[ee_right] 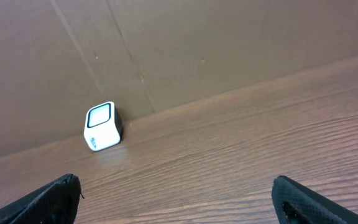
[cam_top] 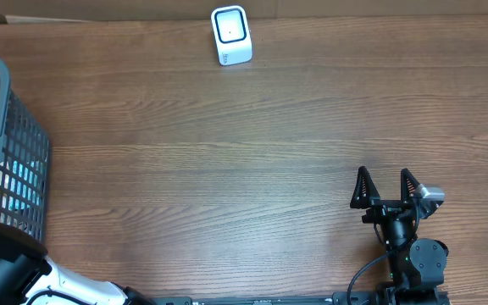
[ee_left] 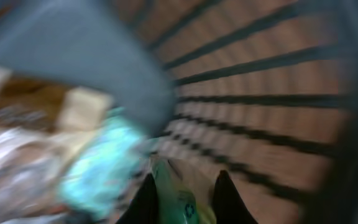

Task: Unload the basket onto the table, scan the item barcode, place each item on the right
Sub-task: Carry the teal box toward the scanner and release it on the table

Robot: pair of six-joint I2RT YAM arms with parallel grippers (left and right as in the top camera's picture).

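Observation:
The left wrist view is blurred by motion. In it my left gripper [ee_left: 186,177] is lifted above the grey basket [ee_left: 278,74], shut on a thin green and yellow packet [ee_left: 180,202] that carries a blue recycling mark. This packet is the item; its barcode does not show. More wrapped goods [ee_left: 98,168] lie to its left. The white scanner [cam_top: 230,35] stands at the table's far edge, also seen as the scanner [ee_right: 102,126] in the right wrist view. My right gripper [cam_top: 385,188] rests at the near right, open and holding nothing, its fingertips [ee_right: 64,190] wide apart.
The grey wire basket [cam_top: 11,127] stands at the table's left edge with packets inside. A brown cardboard wall [ee_right: 185,50] runs behind the scanner. My left arm [cam_top: 11,267] reaches in from the near left corner.

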